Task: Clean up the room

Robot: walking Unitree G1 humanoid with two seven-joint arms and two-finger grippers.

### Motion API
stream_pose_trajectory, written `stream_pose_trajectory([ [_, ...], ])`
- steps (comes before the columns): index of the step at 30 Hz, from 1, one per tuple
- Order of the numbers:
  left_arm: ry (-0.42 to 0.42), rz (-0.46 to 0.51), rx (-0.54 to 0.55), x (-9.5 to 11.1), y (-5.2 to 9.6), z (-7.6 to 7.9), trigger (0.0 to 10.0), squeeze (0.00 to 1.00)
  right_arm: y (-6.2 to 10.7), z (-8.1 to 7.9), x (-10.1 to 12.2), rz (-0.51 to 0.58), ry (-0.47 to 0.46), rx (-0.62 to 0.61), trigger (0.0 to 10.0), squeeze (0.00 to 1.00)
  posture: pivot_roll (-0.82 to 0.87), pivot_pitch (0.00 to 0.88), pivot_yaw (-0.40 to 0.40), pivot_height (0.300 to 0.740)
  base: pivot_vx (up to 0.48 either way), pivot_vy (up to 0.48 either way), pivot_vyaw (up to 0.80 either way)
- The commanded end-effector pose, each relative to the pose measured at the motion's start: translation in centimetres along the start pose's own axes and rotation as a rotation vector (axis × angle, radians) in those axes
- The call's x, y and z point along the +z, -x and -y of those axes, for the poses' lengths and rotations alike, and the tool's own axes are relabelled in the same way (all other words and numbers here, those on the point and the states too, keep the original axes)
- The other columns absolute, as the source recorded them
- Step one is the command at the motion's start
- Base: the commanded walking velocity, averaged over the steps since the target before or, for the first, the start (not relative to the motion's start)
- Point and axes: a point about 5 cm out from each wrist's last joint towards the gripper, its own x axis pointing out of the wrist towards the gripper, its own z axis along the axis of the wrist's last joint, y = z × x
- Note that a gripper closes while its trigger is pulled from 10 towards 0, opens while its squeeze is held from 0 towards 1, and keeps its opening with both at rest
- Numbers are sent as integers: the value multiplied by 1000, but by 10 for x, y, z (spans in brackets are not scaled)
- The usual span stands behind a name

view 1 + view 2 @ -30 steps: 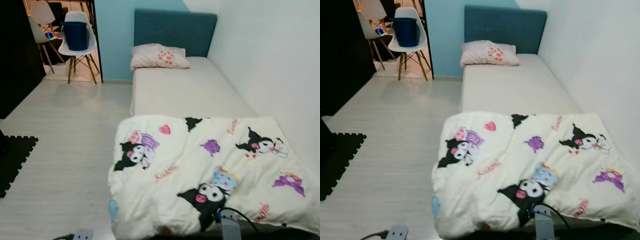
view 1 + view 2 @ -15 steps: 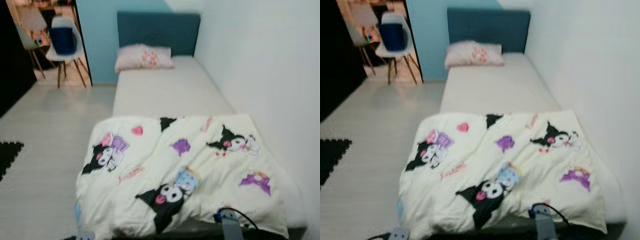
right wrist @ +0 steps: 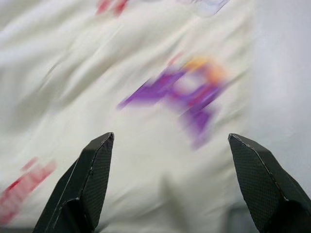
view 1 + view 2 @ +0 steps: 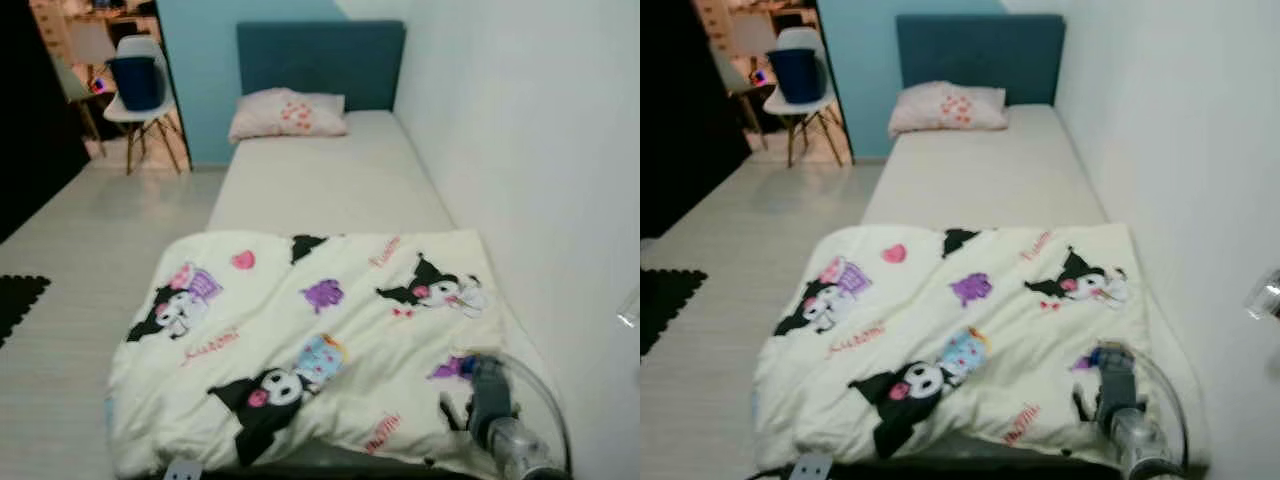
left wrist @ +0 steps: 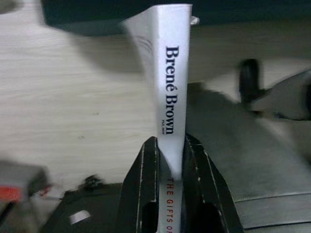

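A cream blanket (image 4: 300,340) printed with cartoon figures lies rumpled over the foot half of a single bed (image 4: 330,185). A pink-patterned pillow (image 4: 288,113) rests at the head end. My right arm (image 4: 495,415) reaches over the blanket's near right corner. In the right wrist view my right gripper (image 3: 170,141) hangs open just above a purple print on the blanket (image 3: 146,160), with nothing between its fingers. My left gripper (image 5: 170,143) is shut on a white book (image 5: 167,73) held spine-up, with "Brené Brown" on the spine, low over the pale floor.
A white wall (image 4: 540,150) runs along the bed's right side and a teal headboard (image 4: 320,60) stands at the far end. Pale wood floor (image 4: 90,240) lies left of the bed, with a black foam mat (image 4: 20,300). A white chair carrying a blue bucket (image 4: 135,85) stands in the doorway.
The camera has swung right, so the bed sits further left in view. My right arm has come up and forward over the blanket's near right corner.
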Motion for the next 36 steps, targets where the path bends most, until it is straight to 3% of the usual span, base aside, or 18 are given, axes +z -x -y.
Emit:
stream_pose_trajectory([
  [1, -12, -83, -60, -20, 1, 11, 10000, 0, 1, -6, -12, -46, 0, -3, 10000, 0, -36, 0, -67, 740, 0, 0, 0],
  [2, -10, -93, -78, -25, 1, 17, 10000, 0, -1, 0, -2, -25, 9, -50, 10000, 0, -34, 0, -67, 740, 0, 0, 0],
  [5, -5, -93, -83, -25, 1, 18, 10000, 0, -1, 2, 1, -15, 5, -64, 10000, 0, -34, 0, -67, 740, 0, 0, 0],
  [8, -3, -83, -158, -25, 1, 24, 10000, 0, -3, 5, 8, 3, -41, -89, 10000, 0, -31, 0, -67, 740, 0, 0, 0],
  [13, -172, -62, -300, -21, 3, 26, 10000, 0, -3, 11, 14, 8, -64, -116, 10000, 0, -29, 0, -64, 740, 0, 0, 0],
  [14, -172, -62, -300, -21, 3, 26, 10000, 0, -3, 11, 14, 8, -64, -116, 10000, 0, -29, 0, -64, 740, 0, 0, 0],
  [17, -285, -14, -431, -6, 6, 16, 10000, 0, -3, 16, 17, 10, -89, -135, 10000, 0, -7, 0, -71, 740, 0, 0, 0],
  [20, -313, 6, -480, 0, 8, 13, 10000, 0, -3, 17, 19, 13, -95, -138, 10000, 0, -7, 0, -71, 740, 0, 0, 0],
  [22, -432, 92, -673, 21, 17, 11, 10000, 0, -4, 17, 23, 21, -102, -140, 10000, 0, 3, 0, -74, 740, 0, 0, 0],
  [23, -432, 92, -673, 21, 17, 11, 10000, 0, -4, 17, 23, 21, -102, -140, 10000, 0, 3, 0, -74, 740, 0, 0, 0],
  [24, -497, 151, -810, 34, 27, 13, 10000, 0, -5, 17, 26, 24, -104, -141, 10000, 0, 12, 0, -79, 740, 0, 0, 0],
  [25, -497, 151, -810, 34, 27, 13, 10000, 0, -5, 17, 26, 24, -104, -141, 10000, 0, 12, 0, -79, 740, 0, 0, 0],
  [28, -677, 332, -1105, 68, 73, 29, 10000, 0, -6, 17, 32, 34, -105, -142, 10000, 0, 12, 0, -76, 740, 0, 0, 0],
  [31, -712, 375, -1144, 75, 85, 34, 10000, 0, -6, 17, 33, 36, -106, -142, 10000, 0, 12, 0, -76, 740, 0, 0, 0],
  [33, -801, 502, -1143, 101, 105, 41, 10000, 0, -7, 16, 34, 38, -109, -142, 10000, 0, 9, 0, -71, 740, 0, 0, 0],
  [36, -839, 582, -1096, 118, 112, 43, 10000, 0, -7, 16, 33, 37, -111, -142, 10000, 0, 9, 0, -71, 740, 0, 0, 0],
])
